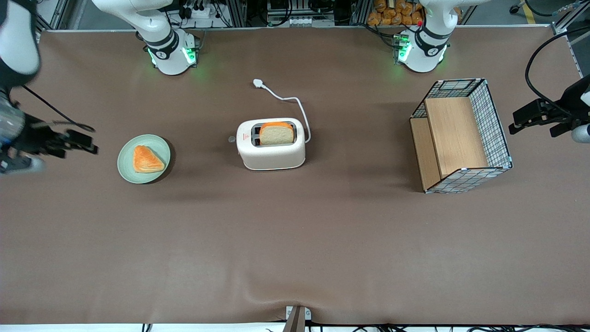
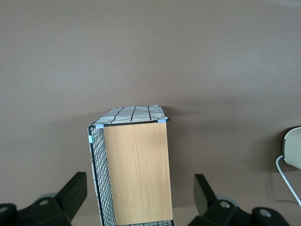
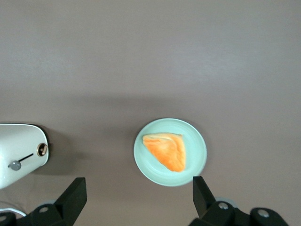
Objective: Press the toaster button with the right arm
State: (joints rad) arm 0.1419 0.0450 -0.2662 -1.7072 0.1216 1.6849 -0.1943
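Observation:
The cream-white toaster stands mid-table with a bread slice in one slot. Its grey button sticks out of the narrow end that faces the working arm's end of the table. The right wrist view shows that end with the button on its slot. My right gripper is open and empty. It hovers above the table at the working arm's end, well apart from the toaster, with the plate between them. In the right wrist view the gripper has its fingers spread wide over bare table.
A pale green plate with a toast triangle lies between gripper and toaster. It also shows in the right wrist view. The toaster's white cord runs toward the arm bases. A wire-and-wood basket stands toward the parked arm's end.

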